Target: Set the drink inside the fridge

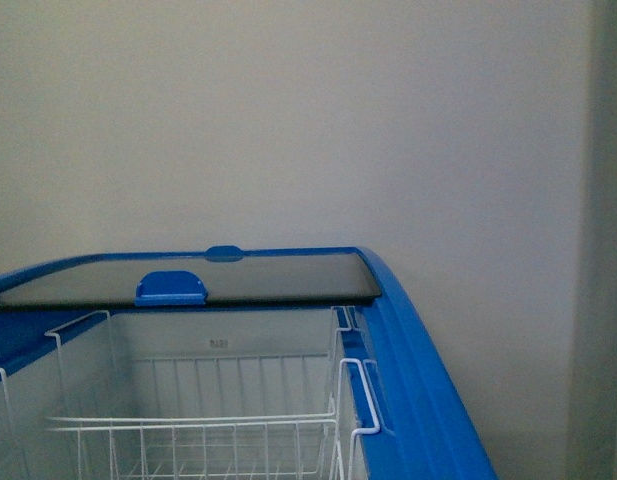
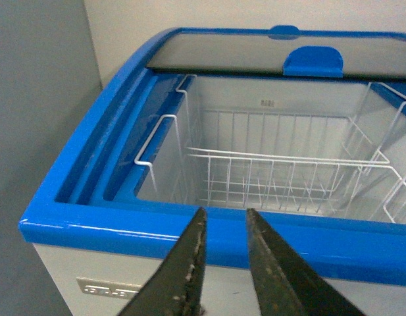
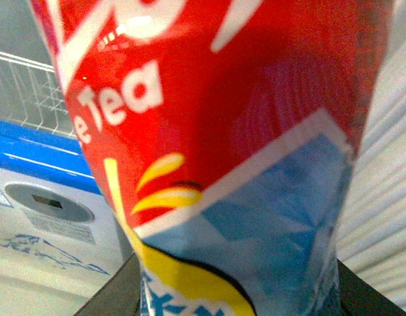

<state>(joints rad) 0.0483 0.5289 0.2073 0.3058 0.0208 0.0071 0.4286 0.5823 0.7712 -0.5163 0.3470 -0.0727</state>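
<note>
The right gripper point(image 3: 237, 293) is seemingly clamping the red-labelled plastic drink bottle point(image 3: 222, 131), ready for the open blue-rimmed white fridge point(image 2: 189, 232); the left gripper point(image 2: 226, 263) is hovering empty, narrowly parted.

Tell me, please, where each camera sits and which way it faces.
Front view: on the body between the arms, facing across the open fridge and its glass lid to a wall; no arm shows.
Left wrist view: on the left wrist, looking over the fridge's rim into the wire basket; the empty left gripper shows.
Right wrist view: on the right wrist, filled by the drink, held in the right gripper.
Shared: front and left wrist show the lid's blue handle and the wire basket.
</note>
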